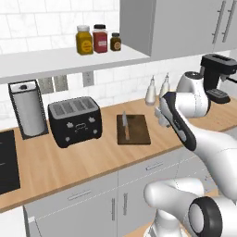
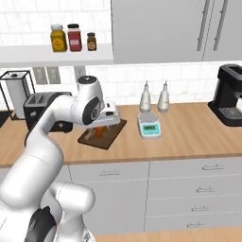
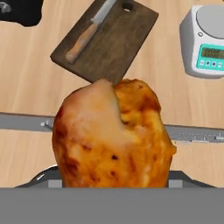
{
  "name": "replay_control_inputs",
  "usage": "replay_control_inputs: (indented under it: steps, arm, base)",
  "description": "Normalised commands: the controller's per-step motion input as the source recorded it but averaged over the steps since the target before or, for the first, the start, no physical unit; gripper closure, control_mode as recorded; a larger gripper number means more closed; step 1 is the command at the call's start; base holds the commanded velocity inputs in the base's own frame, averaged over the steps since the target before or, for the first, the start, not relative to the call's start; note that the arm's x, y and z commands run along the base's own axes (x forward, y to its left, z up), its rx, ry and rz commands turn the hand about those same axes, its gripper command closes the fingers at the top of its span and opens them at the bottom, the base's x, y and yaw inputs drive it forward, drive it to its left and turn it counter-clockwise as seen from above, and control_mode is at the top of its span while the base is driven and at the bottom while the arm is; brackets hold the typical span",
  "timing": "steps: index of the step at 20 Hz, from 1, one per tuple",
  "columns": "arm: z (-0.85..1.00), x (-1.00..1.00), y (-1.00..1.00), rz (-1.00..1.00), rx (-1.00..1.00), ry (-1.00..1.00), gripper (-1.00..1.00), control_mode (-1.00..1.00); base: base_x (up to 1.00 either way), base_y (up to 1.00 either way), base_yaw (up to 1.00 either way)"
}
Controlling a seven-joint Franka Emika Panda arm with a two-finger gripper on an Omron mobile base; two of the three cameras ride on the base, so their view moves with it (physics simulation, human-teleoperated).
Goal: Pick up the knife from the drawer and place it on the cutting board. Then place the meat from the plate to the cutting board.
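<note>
End effector (image 2: pixel 100 130) hangs above the wooden counter (image 2: pixel 189 137), near its front edge. The meat (image 3: pixel 113 135), an orange-brown lump, sits between the fingers and crowds the hand view; jaws stand fairly wide, closed around the lump, which is lifted clear of the counter. From the right base view a bit of orange shows under the hand, just over the near side of the cutting board (image 1: pixel 134 129). The board, dark wood, lies flat on the counter, ahead of and below the end effector. The knife (image 1: pixel 125 126), brown wooden handle and silver blade, rests on the board, lying along its length; in the hand view it sits toward the board's left side, blade pointing away from the hand. A small white kitchen scale (image 2: pixel 149 125) with a green display stands on the counter to the right of the end effector, apart from the board. Black toaster (image 1: pixel 75 120) on the counter off to its left, a paper towel roll (image 1: pixel 28 110) further left. Two pale bottles (image 2: pixel 154 98) stand beyond the scale at the wall. Three jars (image 1: pixel 98 39) on the shelf (image 1: pixel 55 60) above.
</note>
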Motion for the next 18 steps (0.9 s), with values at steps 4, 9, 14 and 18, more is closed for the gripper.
replay_control_inputs:
  steps: [4,9,14,18]
  arm:
    - [0.0,0.49,0.0,0.18,0.0,0.0,1.0,-1.0]
    - [-0.18,1.0,0.0,0.2,0.0,0.03,1.0,-1.0]
    - [-0.74,1.0,0.12,0.13,-0.02,0.15,1.0,-1.0]
    - [-0.91,1.0,0.31,0.01,-0.09,0.23,1.0,-1.0]
  base:
    - [0.09,0.0,0.06]
    - [0.0,0.0,0.0]
    - [0.0,0.0,0.0]
    - [0.0,0.0,0.0]
